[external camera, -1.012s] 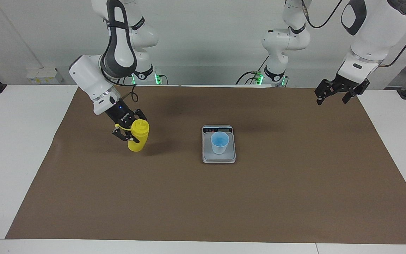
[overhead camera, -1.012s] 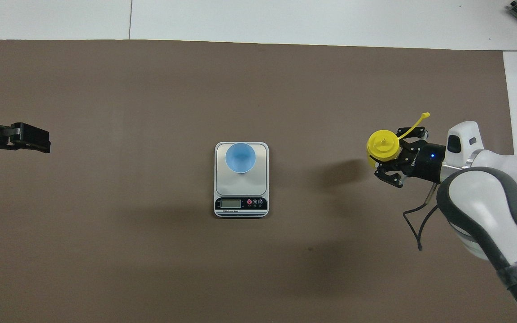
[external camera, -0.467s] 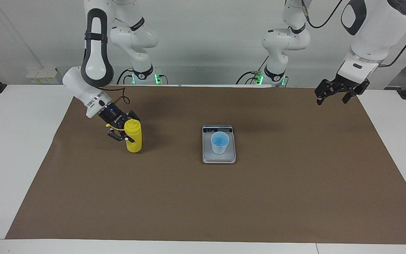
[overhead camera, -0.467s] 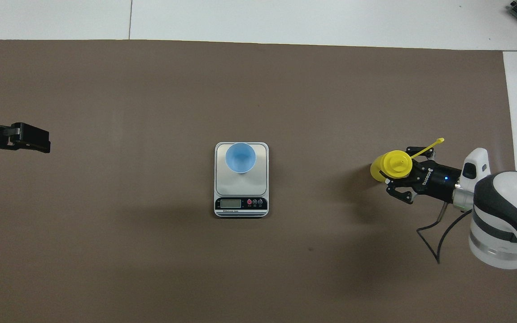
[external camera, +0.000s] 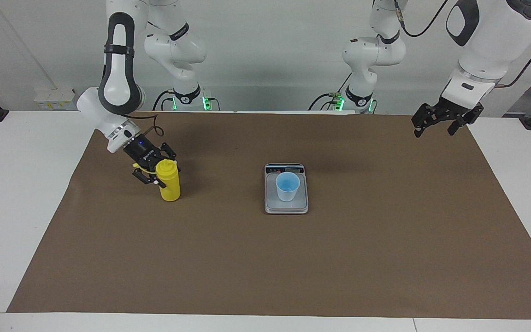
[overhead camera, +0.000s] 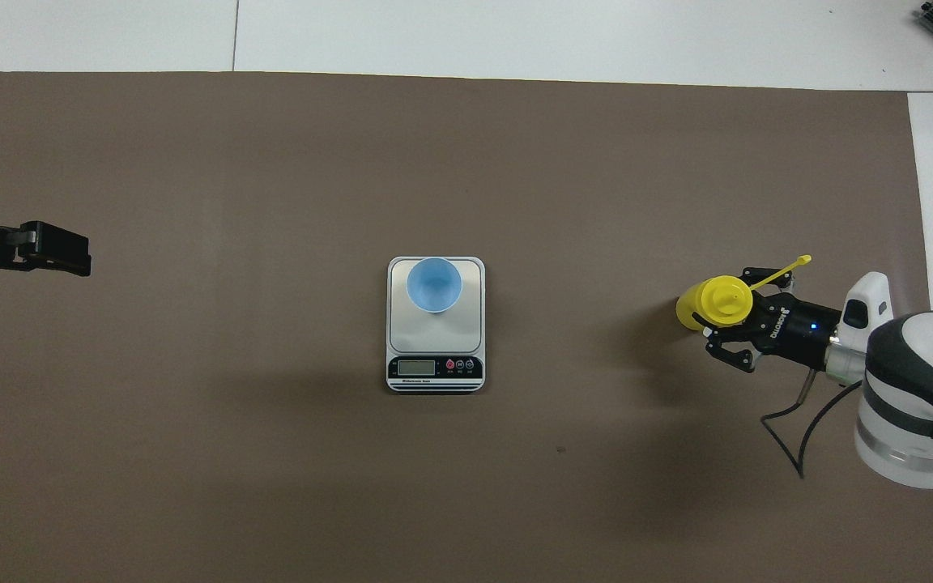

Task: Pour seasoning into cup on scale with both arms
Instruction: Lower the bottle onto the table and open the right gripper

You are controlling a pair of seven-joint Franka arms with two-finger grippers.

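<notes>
seasoning (external camera: 170, 181) stands upright on mat between right tool (external camera: 154, 171) fingers.

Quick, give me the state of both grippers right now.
Left gripper: open, empty, waiting in the air.
Right gripper: at the neck of the upright yellow bottle; jaws cannot be told.

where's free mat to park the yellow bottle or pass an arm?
Free: brown mat between scale and left end effector; also the strip farther from the robots than the scale. Crowded: right end effector at yellow bottle; cup tops the scale.
</notes>
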